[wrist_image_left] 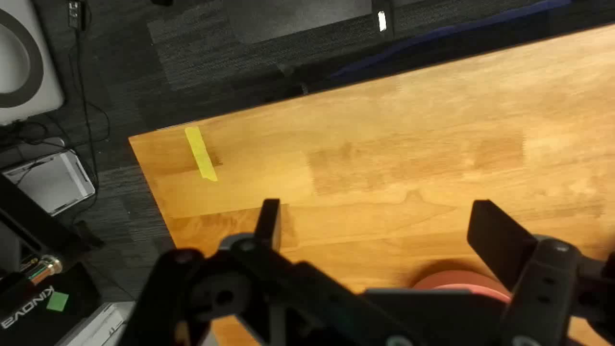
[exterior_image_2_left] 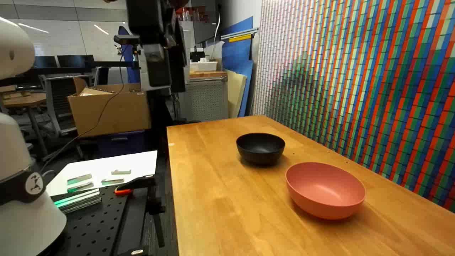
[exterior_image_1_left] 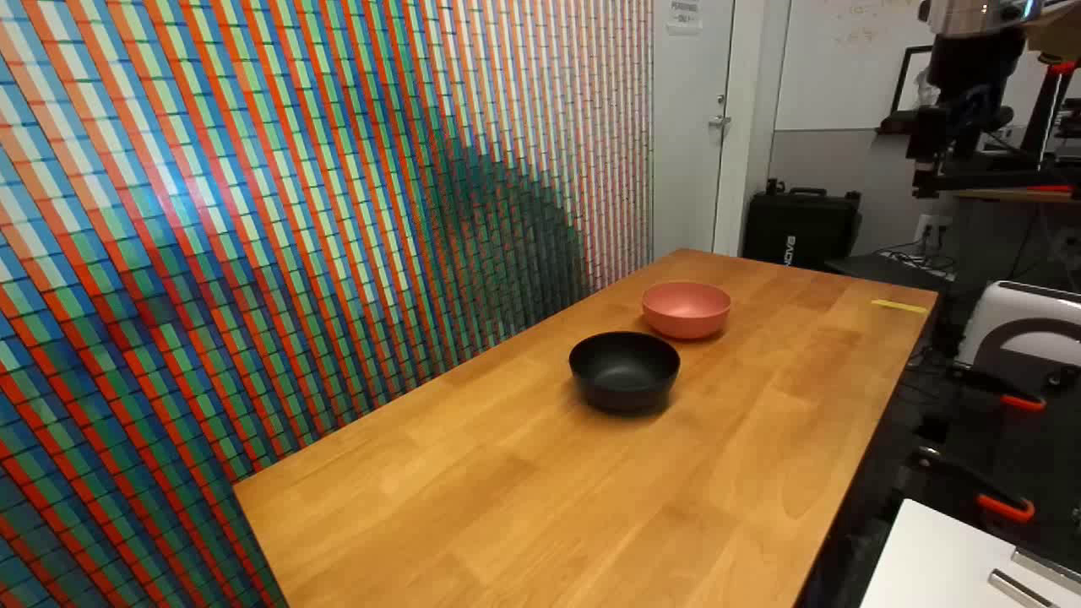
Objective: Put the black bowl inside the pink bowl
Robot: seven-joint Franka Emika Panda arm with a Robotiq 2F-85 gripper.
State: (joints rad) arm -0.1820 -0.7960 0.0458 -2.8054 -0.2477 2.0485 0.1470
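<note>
Hand (wrist_image_left: 375,214) aloft, yellow tape (wrist_image_left: 201,154) on table (wrist_image_left: 480,105)

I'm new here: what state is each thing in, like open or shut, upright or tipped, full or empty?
Black bowl: upright, empty
Pink bowl: upright, empty, apart from the other
Gripper: open, holding nothing
Cardboard box: top flaps open
Door: looks shut
</note>
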